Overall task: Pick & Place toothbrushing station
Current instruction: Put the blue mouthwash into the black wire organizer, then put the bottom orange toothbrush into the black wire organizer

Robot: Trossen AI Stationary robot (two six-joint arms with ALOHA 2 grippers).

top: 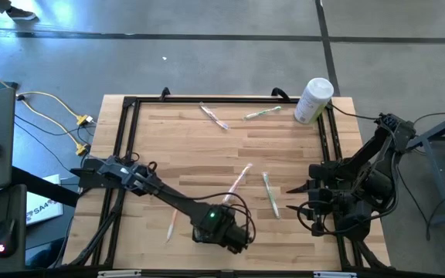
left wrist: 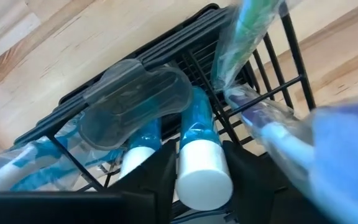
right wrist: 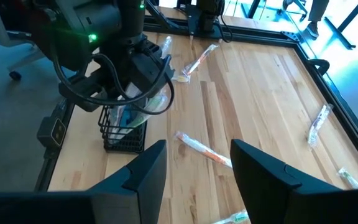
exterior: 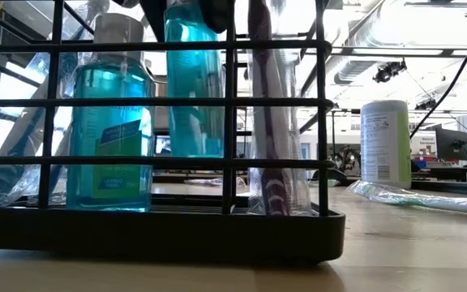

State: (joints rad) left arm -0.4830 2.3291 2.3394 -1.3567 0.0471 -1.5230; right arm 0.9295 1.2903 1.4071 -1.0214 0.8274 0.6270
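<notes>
The rack [exterior: 152, 231] sits at the near edge of the table [top: 207, 147], a bit left of centre. It's a black wire basket on a solid dark base, and it's stuffed: two blue bottles [exterior: 110, 134] with white caps, plus wrapped toothbrushes [exterior: 276, 146] standing upright in the right-hand part. In the left wrist view the white cap [left wrist: 202, 173] of one bottle pokes up right between that arm's dark fingers [left wrist: 160, 180].

The left gripper [top: 234, 235] is right on top of the rack, reaching in from above. Its fingers sit either side of the bottle cap, but I can't tell whether they're actually pinching it or just straddling it, so call that one unclear.

The right gripper [right wrist: 194, 171] hangs off at the near right edge of the table, pointing left toward the rack, well apart from it. Its fingers are spread with bare wood between them, nothing held.

Out on the table there are loose wrapped toothbrushes: one [top: 270, 193] just right of centre, one pinkish one [top: 240, 177] beside it, two more [top: 215, 116] near the far edge. A white tub [top: 313, 100] stands at the far right corner.
</notes>
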